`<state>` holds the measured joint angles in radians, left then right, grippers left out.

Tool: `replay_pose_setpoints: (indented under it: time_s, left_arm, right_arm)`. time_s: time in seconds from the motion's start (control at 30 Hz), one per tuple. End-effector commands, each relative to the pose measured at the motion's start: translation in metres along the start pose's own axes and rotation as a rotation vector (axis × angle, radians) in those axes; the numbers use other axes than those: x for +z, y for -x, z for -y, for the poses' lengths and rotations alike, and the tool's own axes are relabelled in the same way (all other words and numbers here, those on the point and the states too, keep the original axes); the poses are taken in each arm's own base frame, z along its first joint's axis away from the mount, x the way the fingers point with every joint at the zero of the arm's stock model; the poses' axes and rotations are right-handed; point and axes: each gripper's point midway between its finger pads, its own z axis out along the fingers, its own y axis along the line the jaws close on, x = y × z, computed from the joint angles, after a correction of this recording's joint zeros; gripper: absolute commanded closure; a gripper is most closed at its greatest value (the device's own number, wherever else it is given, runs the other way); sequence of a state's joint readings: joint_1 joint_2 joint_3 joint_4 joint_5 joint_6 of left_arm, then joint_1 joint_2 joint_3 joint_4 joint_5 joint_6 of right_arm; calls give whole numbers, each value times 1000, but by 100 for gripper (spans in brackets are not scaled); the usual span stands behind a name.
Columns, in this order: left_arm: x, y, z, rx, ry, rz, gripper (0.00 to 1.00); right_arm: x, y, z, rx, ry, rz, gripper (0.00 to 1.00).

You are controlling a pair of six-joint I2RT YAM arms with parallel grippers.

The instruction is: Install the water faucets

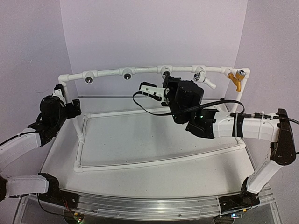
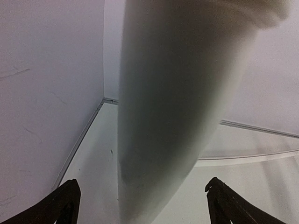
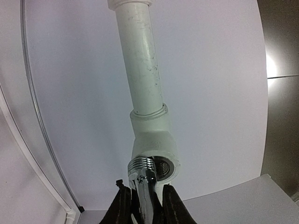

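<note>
Just above the right gripper's (image 3: 147,198) fingertips sits the silver faucet (image 3: 142,169), clamped tight between the jaws, threaded end up against the mouth of a white tee fitting (image 3: 156,149). The threads look tilted and slightly off to the gripper's left of the hole, touching the rim and not yet in.

Step in hand, as I judge it, is starting the silver faucet into its socket. The next move calls for squaring the threads to the hole, pushing in, then twisting the wrist to screw it home. Cross-threading is the risk.

The silver faucet is shiny metal with coarse threads at the tip; its body is hidden by the fingers.

Further along the rail, to that gripper's right, the white faucet (image 1: 202,77) and orange-yellow faucet (image 1: 236,78) look already seated.

The left gripper (image 2: 142,193) is spread wide, holding nothing, with a blurred white post (image 2: 177,93) close in front between its fingers. I cannot tell if it touches.
</note>
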<state>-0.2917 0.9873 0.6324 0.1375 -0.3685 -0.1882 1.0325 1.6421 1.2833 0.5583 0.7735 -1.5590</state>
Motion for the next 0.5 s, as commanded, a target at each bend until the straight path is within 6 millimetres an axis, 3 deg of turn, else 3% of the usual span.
replay_pose_setpoints:
  time_s: [0.0,0.23,0.47]
  left_arm:
    - [4,32,-1,38,15,165,10]
    - [-4,27,-5,23,8,193,36]
    - [-7,15,-8,6,7,185,54]
  right_arm:
    - [-8,-15,38,93,-57,6,100]
    - [-8,-18,40,67,-94,-15,100]
    - [-2,-13,36,63,-105,-29,100]
